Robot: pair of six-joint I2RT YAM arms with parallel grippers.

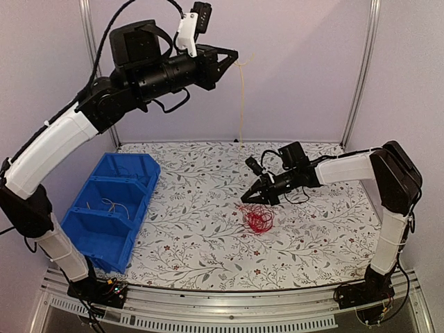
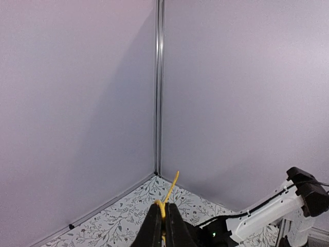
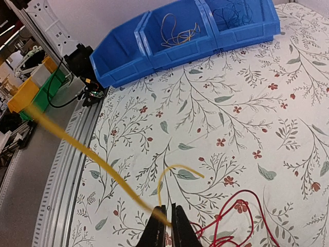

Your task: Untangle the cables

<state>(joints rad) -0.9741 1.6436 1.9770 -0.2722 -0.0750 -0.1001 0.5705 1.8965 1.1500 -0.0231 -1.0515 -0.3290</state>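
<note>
Two pairs of jaws are clenched on one yellow cable. In its own wrist view the right gripper pinches the strand with its fingers pressed together. From the pinch, one blurred stretch leaves toward 10 o'clock and a short free end curls up toward 12 o'clock and bends over to 2 o'clock. The left gripper is likewise closed on yellow cable, and a short tail pokes out past its tips toward 1 o'clock.

From above, the left gripper hangs high over the far side of the table. The yellow strand drops almost straight from it toward 6 o'clock. Its lower part is hard to follow against the floral pattern. The right gripper sits low over the table's middle, its tips pointing toward 8 o'clock.

At about 5 o'clock from those tips, just beside them, the red cable clump lies loose on the cloth. I cannot tell whether it touches the fingers.

Well apart, at 9 o'clock of the table, stands a row of three blue bins. Thin pale wires lie in the middle one.
</note>
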